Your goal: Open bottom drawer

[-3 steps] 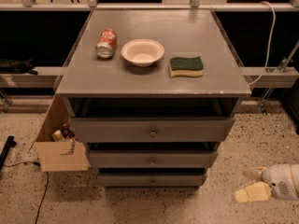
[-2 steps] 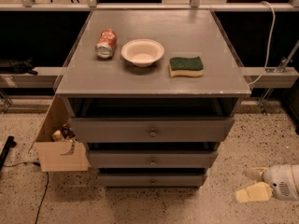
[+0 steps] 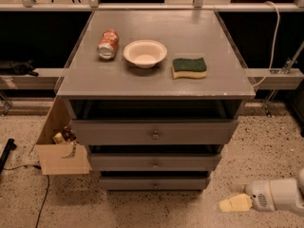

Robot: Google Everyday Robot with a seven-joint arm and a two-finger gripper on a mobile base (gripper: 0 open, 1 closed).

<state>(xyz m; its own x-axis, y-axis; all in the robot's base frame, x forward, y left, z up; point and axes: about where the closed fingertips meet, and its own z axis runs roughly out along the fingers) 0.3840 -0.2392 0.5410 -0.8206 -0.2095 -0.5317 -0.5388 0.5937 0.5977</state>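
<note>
The bottom drawer (image 3: 154, 183) is the narrowest grey front at the foot of the grey cabinet, with a small round metal knob (image 3: 155, 185) at its centre; it sits flush under the middle drawer (image 3: 154, 162) and the top drawer (image 3: 154, 133). My gripper (image 3: 235, 203) is low at the bottom right, just above the speckled floor, to the right of and a little below the bottom drawer and apart from it, pointing left. Its pale yellow fingers (image 3: 233, 204) hold nothing.
On the cabinet top (image 3: 204, 87) lie a red can (image 3: 108, 44) on its side, a white bowl (image 3: 145, 53) and a green-and-yellow sponge (image 3: 189, 67). An open cardboard box (image 3: 59, 153) stands at the cabinet's left. A black cable (image 3: 42, 201) runs on the floor.
</note>
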